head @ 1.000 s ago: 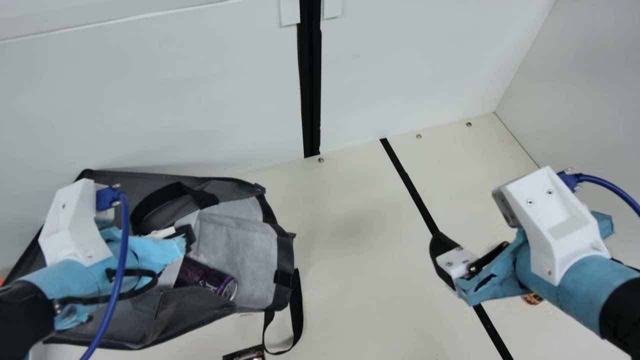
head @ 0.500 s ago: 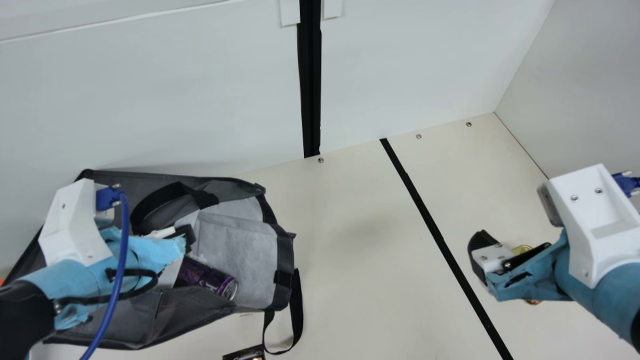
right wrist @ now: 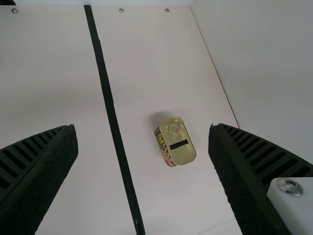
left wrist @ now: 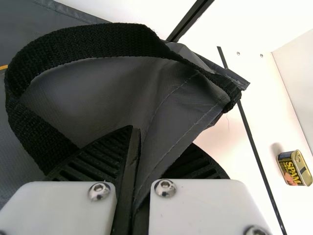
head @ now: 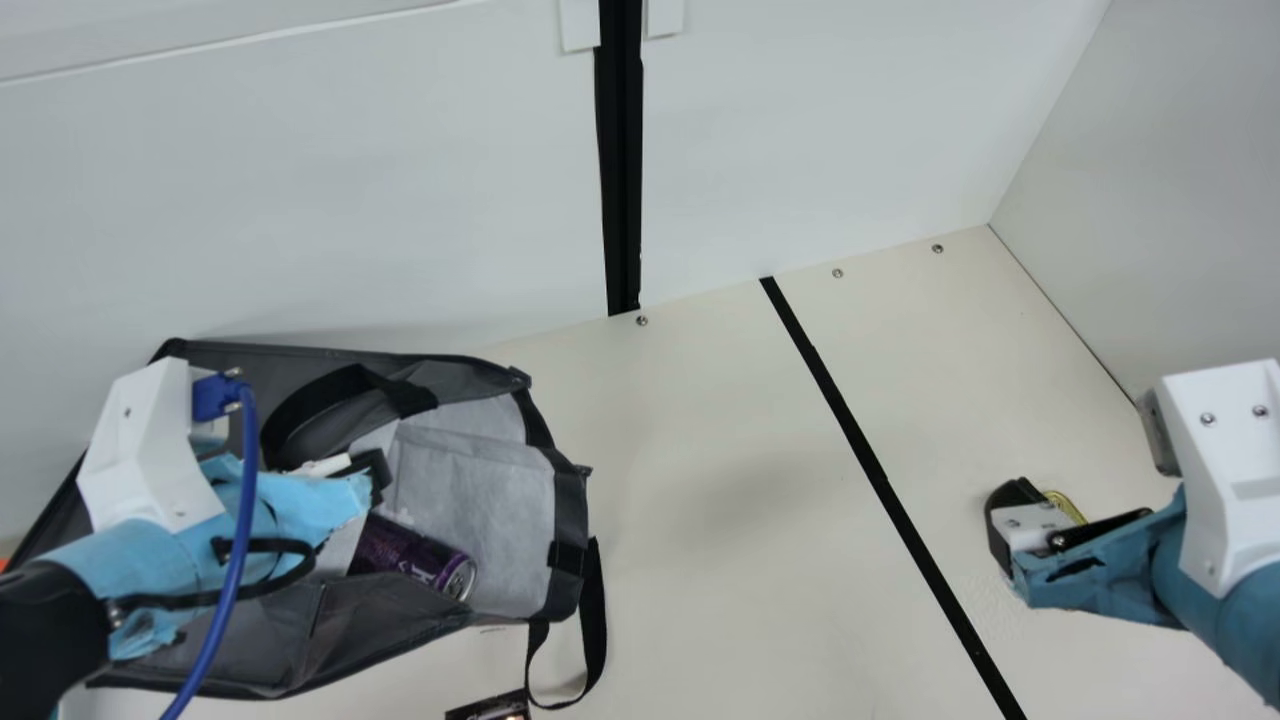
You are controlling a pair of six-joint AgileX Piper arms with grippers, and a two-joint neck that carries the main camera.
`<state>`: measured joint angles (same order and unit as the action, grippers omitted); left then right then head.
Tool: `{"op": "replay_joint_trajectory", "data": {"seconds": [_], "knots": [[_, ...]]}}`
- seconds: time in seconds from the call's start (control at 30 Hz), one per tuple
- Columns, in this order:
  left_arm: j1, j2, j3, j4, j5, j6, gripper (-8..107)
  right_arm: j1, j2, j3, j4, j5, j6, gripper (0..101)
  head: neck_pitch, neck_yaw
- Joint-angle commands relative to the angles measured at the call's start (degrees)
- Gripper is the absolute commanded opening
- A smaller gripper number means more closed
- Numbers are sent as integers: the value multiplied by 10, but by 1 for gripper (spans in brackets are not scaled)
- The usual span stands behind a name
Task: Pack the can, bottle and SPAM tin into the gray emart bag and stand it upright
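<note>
The left gripper (head: 376,476) is closed on a fold of the gray bag (head: 500,380); the cloth is pinched between its ribbed fingers. The right gripper (head: 1016,500) is held wide open and empty above the cream table (head: 700,450).

The SPAM tin (right wrist: 184,154) is found on the table, beyond the right gripper's fingertips and, in the right wrist view, between the lines of its two fingers, apart from both. Its lid, with the pull ring, is turned toward that camera. In the main view the tin is mostly covered by the right gripper, and only a golden edge is left showing beside it.

Below the left gripper, the purple can (head: 415,560) is seen lying in the bag, partly hidden by the bag's dark side. Right beside the same gripper, a black handle (head: 320,385) is looped over the gray cloth, and the bag is partly blocked from sight by the left arm and its blue cable (head: 238,530). A second strap (head: 596,620) is hung in a loop off the bag's near corner, with a small dark item (head: 490,708) cut off by the view's edge close to it.

Between the two grippers, the table is crossed by a black strip (head: 870,460). Beyond the right gripper a side wall (head: 1150,200) is raised.
</note>
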<state>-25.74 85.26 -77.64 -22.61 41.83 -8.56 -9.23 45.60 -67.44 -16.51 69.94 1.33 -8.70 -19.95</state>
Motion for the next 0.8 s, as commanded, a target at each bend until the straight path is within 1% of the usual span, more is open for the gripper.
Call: {"op": "replay_joint_trajectory", "data": {"seconds": [0.0, 0.47, 0.63, 0.77], "knots": [[0, 0, 0, 0, 0, 0, -8, -25, -5, 2, 10, 0, -12, 95, -13, 0], [0, 0, 0, 0, 0, 0, -8, -180, -37, 24, 84, 0, -94, 95, -13, 0], [0, 0, 0, 0, 0, 0, -8, -215, -43, 31, 104, 0, -110, 95, -13, 0], [0, 0, 0, 0, 0, 0, -8, -231, -44, 33, 113, 0, -114, 95, -13, 0]]}}
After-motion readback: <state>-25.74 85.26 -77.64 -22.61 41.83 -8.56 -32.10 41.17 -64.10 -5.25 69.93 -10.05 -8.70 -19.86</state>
